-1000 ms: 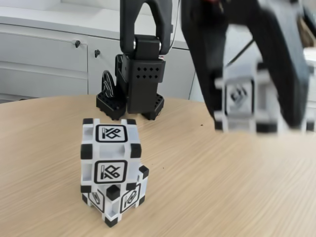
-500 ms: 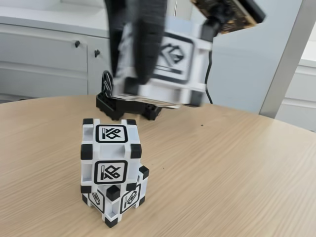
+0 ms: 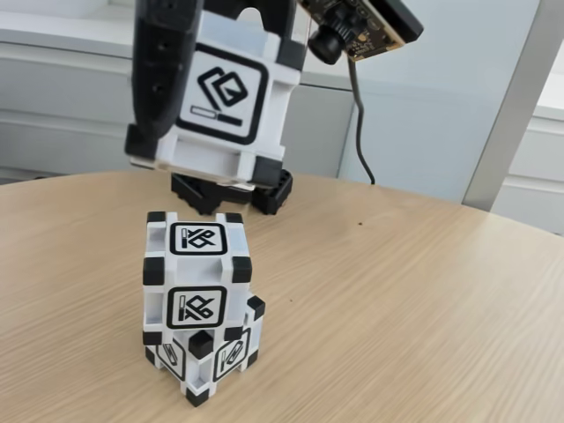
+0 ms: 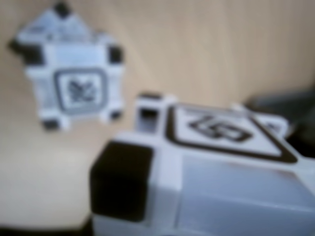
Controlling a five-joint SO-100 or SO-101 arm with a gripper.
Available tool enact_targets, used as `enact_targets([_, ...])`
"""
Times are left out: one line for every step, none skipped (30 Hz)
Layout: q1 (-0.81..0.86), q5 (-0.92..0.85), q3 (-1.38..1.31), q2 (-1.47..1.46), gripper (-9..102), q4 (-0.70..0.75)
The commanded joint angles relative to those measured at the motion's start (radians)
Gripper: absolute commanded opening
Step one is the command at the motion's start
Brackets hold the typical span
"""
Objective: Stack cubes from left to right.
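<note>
Two cubes stand stacked on the wooden table [image 3: 405, 308] at the left of the fixed view: the upper cube [image 3: 198, 264] sits upright on a lower cube [image 3: 210, 359] that is turned at an angle. My gripper [image 3: 207, 154] is shut on a third cube [image 3: 227, 97], holding it in the air just above the stack, apart from it and a little tilted. A black finger [image 3: 163, 70] covers the held cube's left side. In the blurred wrist view the held cube [image 4: 211, 162] is in the foreground and the stack's top [image 4: 74, 88] lies below at upper left.
The arm's black base [image 3: 269, 189] stands on the table behind the stack. White cabinets [image 3: 70, 97] line the back wall and a grey post [image 3: 515, 106] rises at the right. The wrist camera board [image 3: 361, 26] and its cable hang beside the held cube.
The gripper has carried the cube from the right side of the fixed view leftward to above the stack. The two stacked cubes have not moved.
</note>
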Motion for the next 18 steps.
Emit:
enact_targets([0.003, -0.011, 0.034, 0.025, 15, 0.002])
enact_targets([0.003, -0.014, 0.058, 0.025, 15, 0.002])
enact_targets([0.003, -0.017, 0.081, 0.034, 15, 0.002])
enact_targets([0.003, -0.021, 0.101, 0.043, 15, 0.002])
enact_targets([0.003, -0.021, 0.117, 0.044, 14, 0.002])
enact_targets([0.003, -0.023, 0.124, 0.044, 14, 0.003])
enact_targets([0.003, -0.029, 0.129, 0.044, 14, 0.003])
enact_targets([0.003, -0.031, 0.129, 0.044, 14, 0.003])
enact_targets([0.003, -0.031, 0.13, 0.044, 14, 0.003])
enact_targets([0.005, -0.029, 0.13, 0.044, 14, 0.005])
enact_targets([0.005, -0.029, 0.13, 0.046, 14, 0.005])
enact_targets([0.006, -0.031, 0.13, 0.046, 14, 0.006])
enact_targets([0.006, -0.031, 0.13, 0.046, 14, 0.011])
enact_targets([0.006, -0.04, 0.13, 0.046, 14, 0.023])
enact_targets([0.006, -0.049, 0.13, 0.046, 14, 0.041])
enact_targets([0.006, -0.055, 0.13, 0.046, 14, 0.064])
enact_targets([0.005, -0.064, 0.13, 0.046, 14, 0.086])
enact_targets([0.005, -0.072, 0.13, 0.046, 13, 0.104])
